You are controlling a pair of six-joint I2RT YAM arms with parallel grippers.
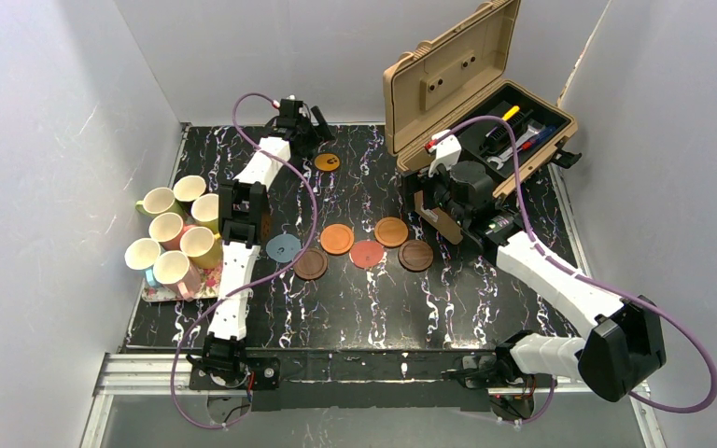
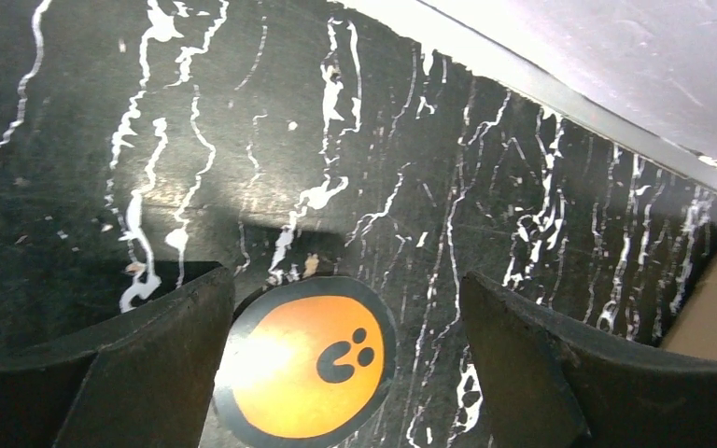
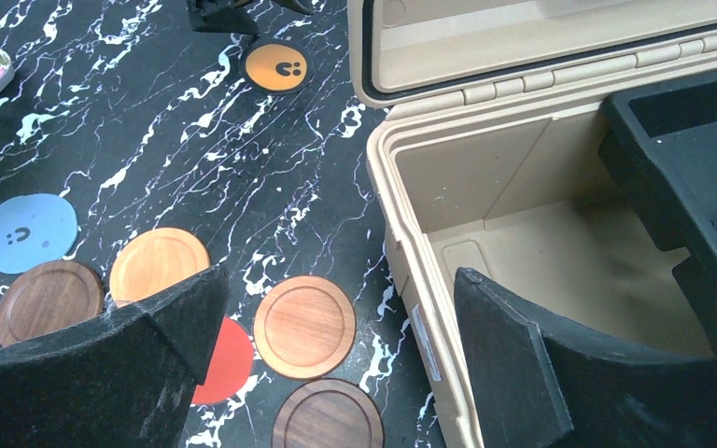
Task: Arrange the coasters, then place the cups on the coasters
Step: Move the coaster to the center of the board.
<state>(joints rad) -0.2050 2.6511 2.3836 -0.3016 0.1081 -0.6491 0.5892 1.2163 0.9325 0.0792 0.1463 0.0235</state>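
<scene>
An orange coaster with a dark mark point(image 2: 308, 369) lies on the table between the fingers of my open left gripper point(image 2: 345, 282), closer to the left finger point(image 2: 163, 359). From above, that coaster point(image 1: 327, 161) sits at the far side, just beside the left gripper point(image 1: 316, 138). Mid-table lie a grey-blue coaster point(image 1: 283, 247), two dark brown ones point(image 1: 311, 263) point(image 1: 415, 255), two orange-brown ones point(image 1: 337, 239) point(image 1: 391, 231) and a red one point(image 1: 367, 254). Several cups point(image 1: 166, 229) stand together at the left. My right gripper point(image 3: 338, 277) hangs open over the case's front edge, holding nothing.
The cups stand on a floral tray point(image 1: 163, 291) at the table's left edge. An open tan tool case point(image 1: 471, 103) with tools inside fills the far right; its front wall point(image 3: 411, 271) runs between my right fingers. White walls enclose the table.
</scene>
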